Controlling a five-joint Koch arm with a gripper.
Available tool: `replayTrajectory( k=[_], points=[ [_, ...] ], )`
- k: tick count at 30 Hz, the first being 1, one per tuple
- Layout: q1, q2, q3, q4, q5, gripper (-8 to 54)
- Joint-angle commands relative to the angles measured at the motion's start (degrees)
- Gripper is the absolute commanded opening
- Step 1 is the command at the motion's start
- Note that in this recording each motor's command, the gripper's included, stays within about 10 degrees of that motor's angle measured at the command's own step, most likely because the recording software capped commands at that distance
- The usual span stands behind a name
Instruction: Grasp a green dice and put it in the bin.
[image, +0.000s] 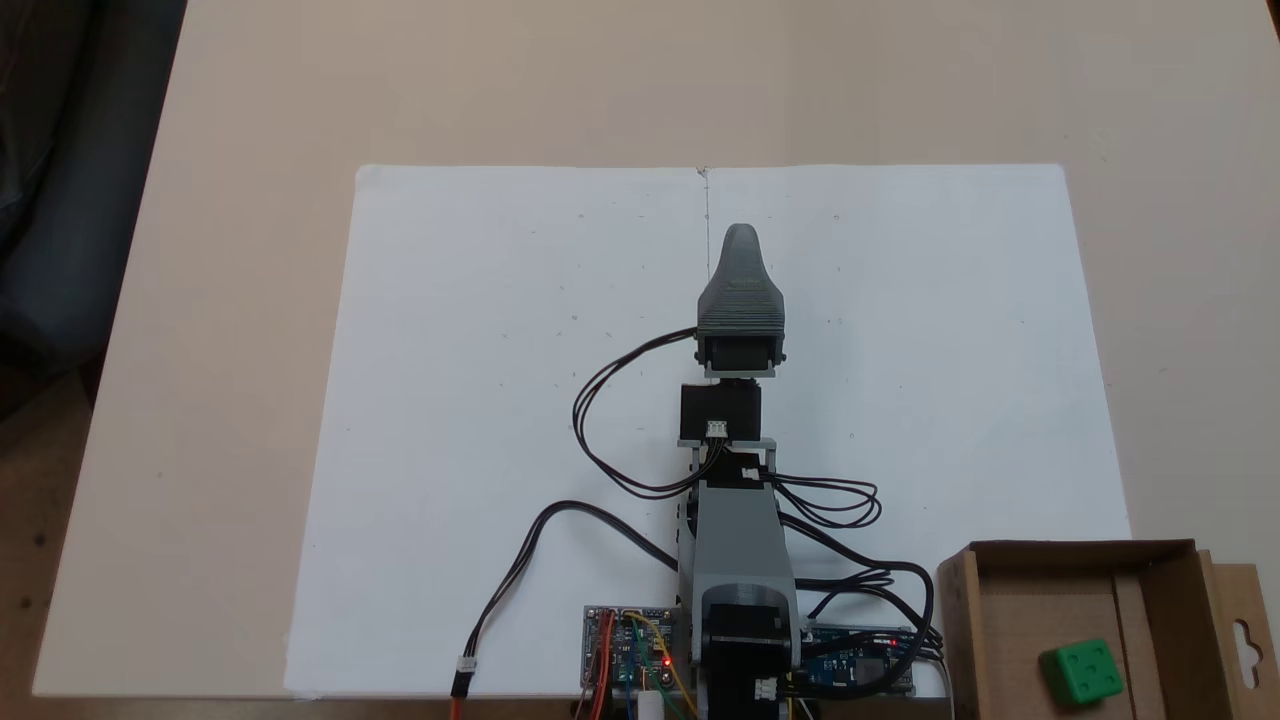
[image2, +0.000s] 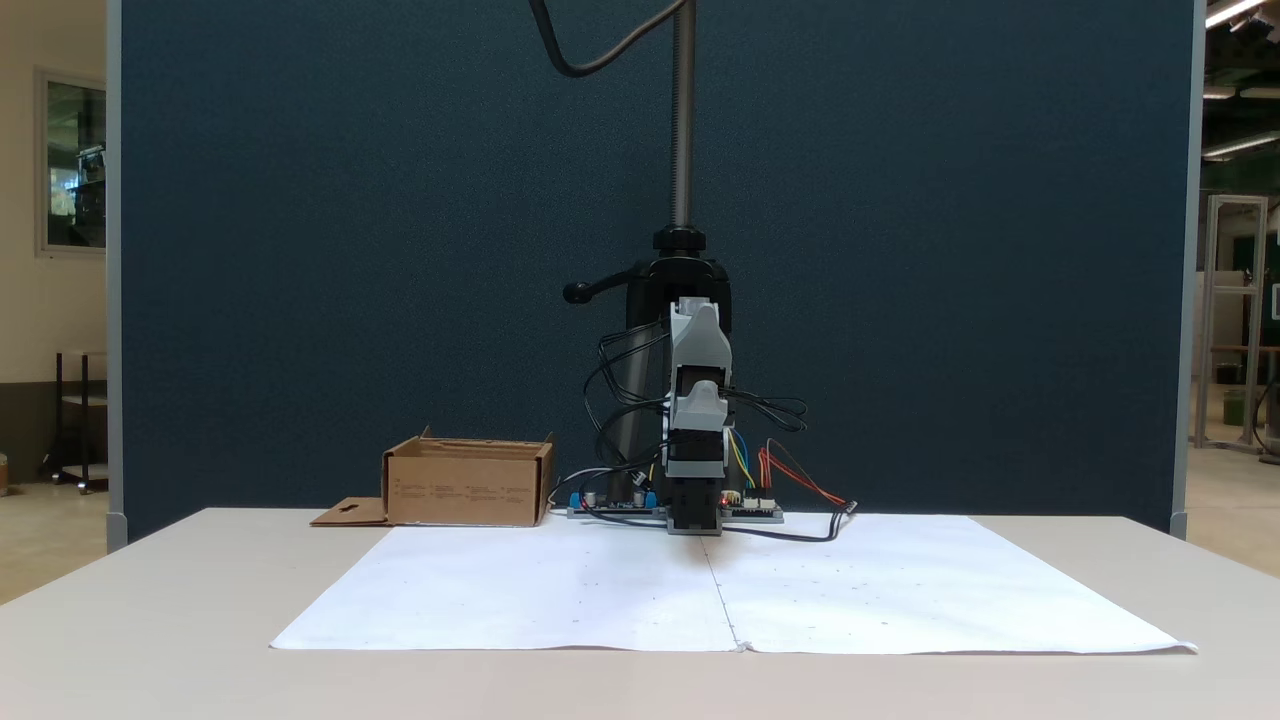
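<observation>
Tool (image: 738, 240): over the white paper (image: 480, 400), far from the bin (image: 1150, 552); jaw state you cannot tell. Green dice (image: 1081, 672): already inside the bin. Keep your arm parked; nothing needs grasping.

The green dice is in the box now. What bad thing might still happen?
1. The small bright green plastic dice lies near the near edge of the shallow brown cardboard bin; a bump might tip it out.
2. Loose black cables loop beside the grey arm and could snag.
</observation>
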Motion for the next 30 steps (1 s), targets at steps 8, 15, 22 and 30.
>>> replayTrajectory(
  k=[8,15,22,30],
  points=[
    [0.44,6.59,3.96,-4.83,-2.37,45.3],
    [0.26,6.42,3.96,-4.83,-2.29,45.3],
    [0.00,6.42,3.96,-4.75,-2.29,45.3],
    [0.09,6.42,3.96,-4.75,-2.37,45.3]
  ],
)
